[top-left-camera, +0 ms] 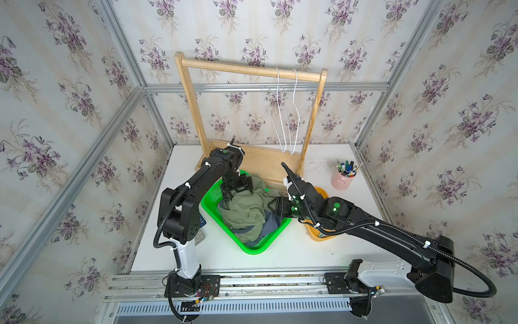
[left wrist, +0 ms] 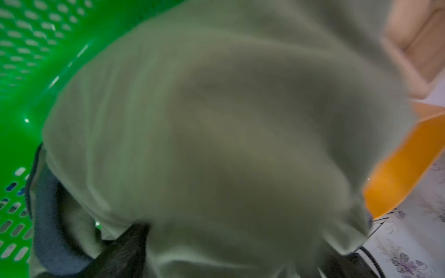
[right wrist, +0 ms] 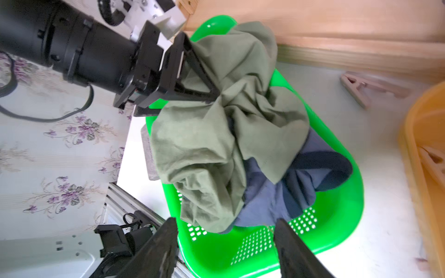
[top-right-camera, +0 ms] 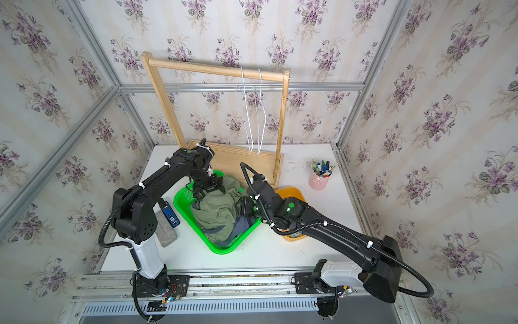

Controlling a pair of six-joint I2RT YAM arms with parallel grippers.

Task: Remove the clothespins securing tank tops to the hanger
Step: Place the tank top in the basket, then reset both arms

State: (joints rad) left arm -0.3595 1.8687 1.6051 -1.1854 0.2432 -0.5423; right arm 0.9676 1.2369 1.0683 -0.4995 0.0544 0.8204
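My left claw (top-left-camera: 238, 193) sits just below the middle of both top views, over the far corner of the green basket (top-left-camera: 252, 248). Its jaws are spread wide. The olive tank top (top-left-camera: 246, 210) is bunched up against them and drapes over one finger (right wrist: 195, 69). My left wrist camera shows little but blurred olive cloth, so I cannot tell whether any fold is pinched.

My right claw (right wrist: 225, 221) is at the right edge of the basket in both top views, pointing across it. It is released: the jaws stand apart with only the basket's perforated floor showing between them. The olive tank top lies crumpled just ahead of the fingertips. The navy tank top (right wrist: 269, 199) is beneath it, poking out on the side nearest this claw. Both tops are heaped inside the basket.

One pale clothespin (right wrist: 368, 87) lies flat on the white table (top-left-camera: 280, 258), between the basket, the base of the wooden rack (top-left-camera: 249, 68) and the orange tray (right wrist: 423, 125). It is well apart from both claws. A second clothespin (right wrist: 433, 161) lies inside that tray, which my right arm mostly covers at centre-right of both top views.

Two white wire hangers (top-left-camera: 278, 81) hang from the rack's bar in the upper middle of the frame.
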